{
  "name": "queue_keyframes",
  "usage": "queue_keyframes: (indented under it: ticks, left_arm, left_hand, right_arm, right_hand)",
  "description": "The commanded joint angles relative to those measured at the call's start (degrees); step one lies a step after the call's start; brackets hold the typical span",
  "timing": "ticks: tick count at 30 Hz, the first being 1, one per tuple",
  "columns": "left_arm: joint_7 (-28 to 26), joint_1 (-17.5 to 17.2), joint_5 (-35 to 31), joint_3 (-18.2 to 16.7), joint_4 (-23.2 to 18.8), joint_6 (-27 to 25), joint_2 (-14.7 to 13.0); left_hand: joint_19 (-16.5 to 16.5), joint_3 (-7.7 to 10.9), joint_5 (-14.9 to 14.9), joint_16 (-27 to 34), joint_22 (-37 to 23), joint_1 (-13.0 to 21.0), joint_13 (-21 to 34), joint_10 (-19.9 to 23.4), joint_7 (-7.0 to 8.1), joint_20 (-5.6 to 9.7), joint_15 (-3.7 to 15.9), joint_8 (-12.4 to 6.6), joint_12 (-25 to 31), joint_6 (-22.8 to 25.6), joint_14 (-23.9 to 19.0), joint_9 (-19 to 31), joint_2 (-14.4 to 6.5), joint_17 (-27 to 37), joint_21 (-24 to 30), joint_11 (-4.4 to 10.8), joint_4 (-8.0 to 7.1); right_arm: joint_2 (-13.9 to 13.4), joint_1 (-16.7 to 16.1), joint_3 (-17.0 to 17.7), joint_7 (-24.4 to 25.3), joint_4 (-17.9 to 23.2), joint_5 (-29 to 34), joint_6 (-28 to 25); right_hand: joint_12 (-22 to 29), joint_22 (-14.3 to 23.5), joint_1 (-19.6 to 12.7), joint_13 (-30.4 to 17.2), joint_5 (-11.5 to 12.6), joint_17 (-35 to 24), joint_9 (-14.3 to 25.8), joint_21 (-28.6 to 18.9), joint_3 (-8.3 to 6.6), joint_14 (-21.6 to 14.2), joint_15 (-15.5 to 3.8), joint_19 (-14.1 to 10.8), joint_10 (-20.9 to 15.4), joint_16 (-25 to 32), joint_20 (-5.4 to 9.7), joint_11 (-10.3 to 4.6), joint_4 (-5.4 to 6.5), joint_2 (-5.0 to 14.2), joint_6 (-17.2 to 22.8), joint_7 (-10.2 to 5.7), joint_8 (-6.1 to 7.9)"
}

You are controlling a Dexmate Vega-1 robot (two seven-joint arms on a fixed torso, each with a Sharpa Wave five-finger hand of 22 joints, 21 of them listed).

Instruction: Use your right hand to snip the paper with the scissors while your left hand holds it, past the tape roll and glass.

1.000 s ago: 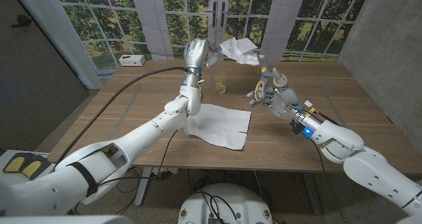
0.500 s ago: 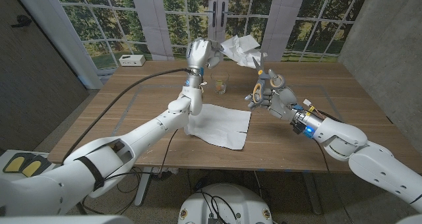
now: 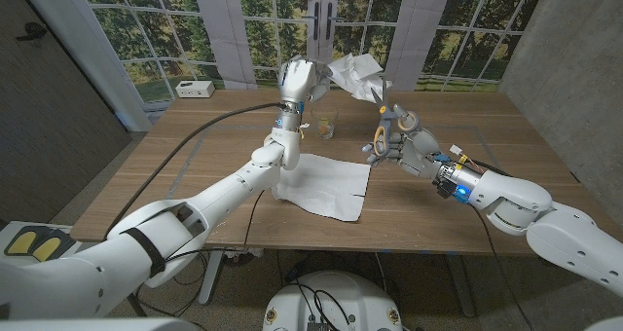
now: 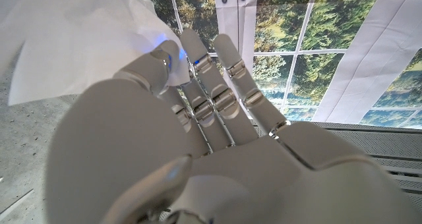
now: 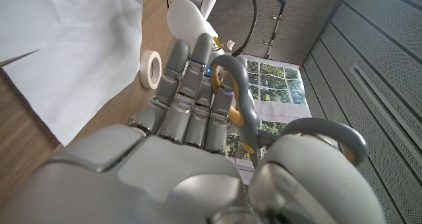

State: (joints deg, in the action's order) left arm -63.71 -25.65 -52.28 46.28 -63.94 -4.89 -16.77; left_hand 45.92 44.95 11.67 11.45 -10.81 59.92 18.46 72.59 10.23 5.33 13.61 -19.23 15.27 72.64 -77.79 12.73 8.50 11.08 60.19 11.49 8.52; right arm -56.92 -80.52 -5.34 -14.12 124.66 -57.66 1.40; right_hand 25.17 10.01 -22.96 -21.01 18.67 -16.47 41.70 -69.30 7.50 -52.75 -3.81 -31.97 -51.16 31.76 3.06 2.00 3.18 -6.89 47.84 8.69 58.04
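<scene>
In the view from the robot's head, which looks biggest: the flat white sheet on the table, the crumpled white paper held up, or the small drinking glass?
1. Flat white paper sheet on the wooden table.
2. Crumpled white paper held by the left hand; it sits farther off, so its true size is unsure.
3. Small clear drinking glass.
</scene>
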Motion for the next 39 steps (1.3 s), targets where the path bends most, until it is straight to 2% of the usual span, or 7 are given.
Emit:
queue_keyframes:
  ticks: [1, 6, 13, 22, 24, 32, 39]
  left_arm:
    - [-0.3, 0.0, -2.9, -2.6, 3.1, 2.1, 2.9]
    - [-0.3, -0.4, -5.3, -5.1, 4.4, 4.0, 4.8]
    - [-0.3, -2.1, -13.6, -13.0, 7.2, 9.0, 9.7]
    - [-0.3, -3.8, -19.7, -18.5, 8.0, 11.7, 13.0]
    - [-0.3, -4.1, -21.0, -19.3, 8.2, 12.1, 13.4]
    - [-0.3, -4.4, -23.5, -21.2, 9.0, 13.5, 14.6]
    - [-0.3, -4.8, -24.8, -21.8, 9.0, 14.2, 15.0]
  left_hand:
    - [-0.3, 0.19, 0.4, 0.1, -0.1, 0.1, 5.3, 0.3, 0.27, 2.7, 0.16, -0.26, 0.3, 0.2, 0.1, 0.3, -0.1, 0.3, 0.4, 0.6, 0.02]
    - [-0.3, 0.2, 0.4, 0.2, -0.1, 0.1, 5.3, 0.2, 0.3, 2.72, 0.16, -0.36, 0.3, 0.2, 0.1, 0.4, -0.1, 0.3, 0.5, 0.59, 0.0]
    - [-0.1, 0.13, 0.4, 0.3, -0.2, 0.4, 5.5, 0.5, -0.15, 2.93, 0.18, -0.71, 0.4, 0.8, -0.2, 0.5, 0.0, 0.3, 1.0, 0.54, 0.23]
    - [0.0, 0.11, 0.5, 0.2, -0.2, 0.5, 5.4, 0.5, -0.16, 2.89, 0.18, -0.83, 0.3, 0.9, -0.1, 0.5, 0.0, 0.2, 1.2, 0.54, 0.27]
    - [0.0, 0.11, 0.5, 0.2, -0.2, 0.5, 5.4, 0.6, -0.17, 2.9, 0.19, -0.83, 0.3, 0.8, -0.2, 0.5, 0.0, 0.2, 1.3, 0.54, 0.29]
    - [0.1, 0.1, 0.5, 0.2, -0.2, 0.5, 5.3, 0.5, -0.1, 2.87, 0.17, -0.82, 0.3, 0.7, -0.1, 0.6, 0.1, 0.1, 1.4, 0.52, 0.29]
    - [0.0, 0.13, 0.5, 0.0, -0.2, 0.4, 5.4, 0.4, 0.05, 2.84, 0.15, -0.83, 0.3, 0.5, 0.2, 0.6, 0.1, 0.1, 1.6, 0.55, 0.22]
  right_arm:
    - [-1.0, 1.8, -0.9, -1.3, 0.6, -0.9, -3.7]
    - [-1.5, 2.4, -1.2, -1.8, 0.5, -1.3, -4.6]
    - [-3.0, 2.3, -0.3, -1.6, 1.3, -2.7, -7.0]
    - [-4.7, 3.9, -0.8, -2.0, 1.7, -3.1, -9.8]
    - [-4.7, 4.2, -0.9, -1.9, 1.6, -3.4, -10.3]
    - [-6.5, 5.5, -0.6, -1.1, 2.4, -4.1, -13.1]
    - [-6.6, 7.1, -1.1, -1.4, 2.0, -4.3, -14.1]
  right_hand:
    - [-0.4, 0.2, -0.4, 0.0, 0.4, 0.1, 0.1, 0.4, 0.28, 4.1, -4.28, -0.6, -0.2, -0.1, 0.96, 0.51, -0.05, 0.36, -2.9, 2.9, -0.03]
    - [-0.6, 0.2, -0.5, 0.1, 0.5, 0.2, 0.2, 0.6, 0.29, 4.2, -4.22, -0.7, -0.1, -0.2, 0.89, 0.63, -0.1, 0.58, -3.4, 2.84, -0.12]
    - [-0.7, 0.2, -0.7, 0.3, 0.6, 0.4, -0.1, 0.8, 0.36, 4.5, -4.25, -0.8, -0.1, -0.4, 0.87, 1.02, -0.2, 0.8, -3.3, 2.8, -0.24]
    - [-1.2, 0.2, -1.2, 0.7, 0.8, 0.7, -0.6, 1.3, 0.35, 5.7, -3.7, -0.7, 0.2, -0.9, 0.56, 0.94, -0.47, 1.24, -3.4, 2.87, -0.55]
    - [-1.3, 0.3, -1.6, 0.8, 0.8, 0.8, -0.8, 1.4, 0.28, 6.2, -3.39, -0.6, 0.3, -1.1, 0.52, 0.63, -0.65, 1.37, -3.4, 2.89, -0.62]
    - [-1.5, 0.3, -2.0, 1.2, 0.9, 1.2, -1.5, 1.8, 0.36, 6.5, -2.55, -1.0, 0.1, -1.4, 0.6, 1.23, -0.9, 1.59, -3.5, 2.93, -1.01]
    - [-1.7, 0.3, -2.0, 1.4, 0.9, 1.4, -2.0, 2.0, 0.4, 6.6, -1.93, -1.1, 0.2, -1.6, 0.63, 1.19, -0.92, 1.85, -3.4, 2.94, -1.3]
